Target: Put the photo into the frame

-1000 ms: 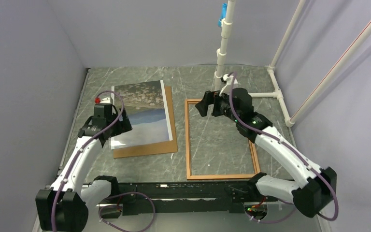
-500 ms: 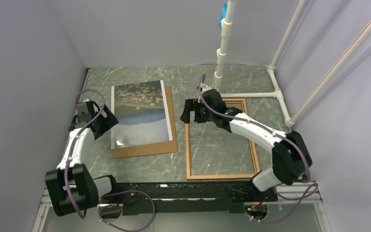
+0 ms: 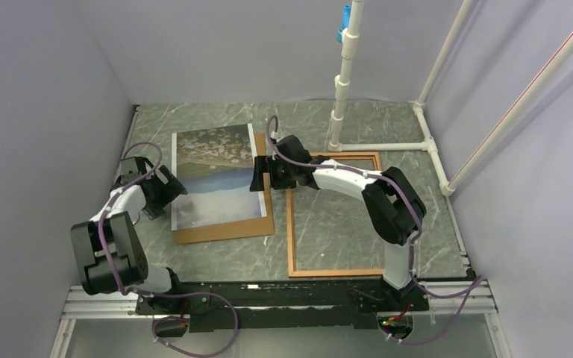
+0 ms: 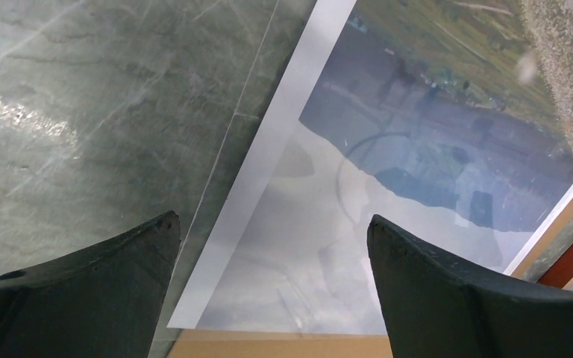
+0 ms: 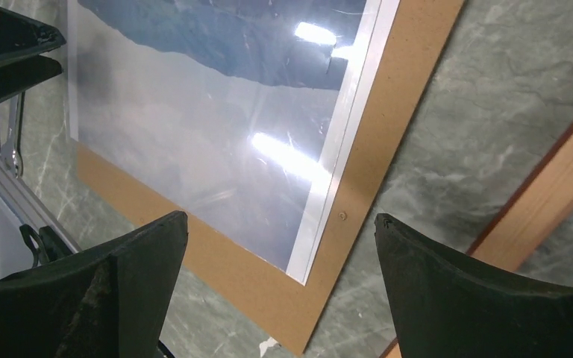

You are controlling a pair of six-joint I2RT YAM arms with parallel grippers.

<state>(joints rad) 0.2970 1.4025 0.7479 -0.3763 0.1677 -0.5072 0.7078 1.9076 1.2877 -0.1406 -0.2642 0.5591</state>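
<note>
The photo (image 3: 218,177) lies flat and face up on the backing board (image 3: 224,230), with the pale sky at its near end and the speckled meadow at its far end. It is not in the frame (image 3: 291,224).

1. Nearest to the arm bases, the backing board projects past the near edge of the photo as a brown strip. A narrower brown strip shows along the photo's right edge. Both rest on the table (image 3: 306,119).
2. The frame lies flat on the table to the right of the photo. It is apart from the photo and from the backing board, and a narrow band of table shows between them. The frame's near rail lies closer to the arm bases than the photo's near edge.
3. The left gripper (image 3: 173,190) is at the left edge of the photo, toward its near end. Its jaws are spread wide and hold nothing. In the left wrist view, one finger (image 4: 82,291) is over the table left of the photo and the other is over the print. Contact with the photo cannot be determined.
4. The right gripper (image 3: 257,176) is at the right edge of the photo. Its jaws are spread wide and hold nothing. The right wrist view shows the photo's white border and the backing board strip between the fingers, and the frame rail farther right.
5. A white pipe stand (image 3: 341,82) rises beyond the photo's far right corner.
</note>
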